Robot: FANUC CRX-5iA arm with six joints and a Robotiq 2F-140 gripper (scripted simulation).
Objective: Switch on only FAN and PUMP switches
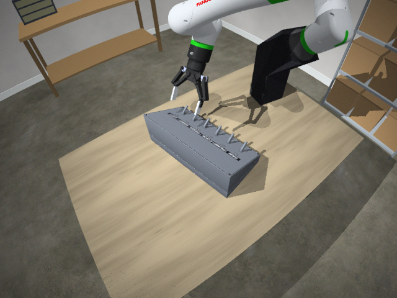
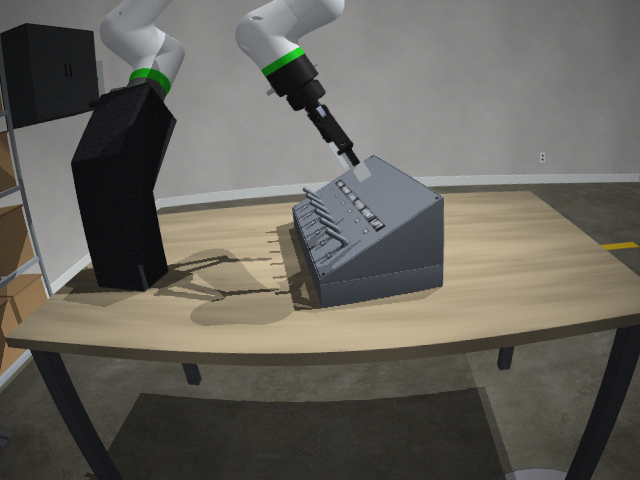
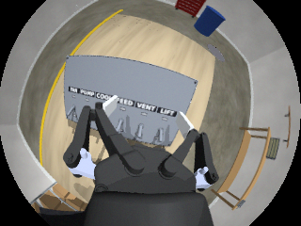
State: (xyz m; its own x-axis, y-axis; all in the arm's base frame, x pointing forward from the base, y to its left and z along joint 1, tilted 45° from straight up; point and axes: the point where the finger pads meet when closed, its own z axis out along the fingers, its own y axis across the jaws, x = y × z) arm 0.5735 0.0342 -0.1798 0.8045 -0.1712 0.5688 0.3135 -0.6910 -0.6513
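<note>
The grey sloped console (image 1: 200, 149) stands on the wooden table, and it also shows in the exterior view (image 2: 374, 232) and the wrist view (image 3: 128, 85). A row of several toggle levers (image 1: 213, 126) sticks out of its sloped face above a strip of labels (image 3: 119, 100), among them PUMP, COOL, FEED, VENT and LIFT. My gripper (image 1: 185, 102) is open and empty over the console's far end. One fingertip is right by the second lever (image 1: 195, 117) from that end, the other hangs beyond the console's end. I cannot tell which levers are on.
The robot's black pedestal (image 1: 272, 70) stands on the table behind the console. A metal rack with cardboard boxes (image 1: 368, 80) is at the right. A wooden shelf unit (image 1: 86, 41) stands at the back left, off the table.
</note>
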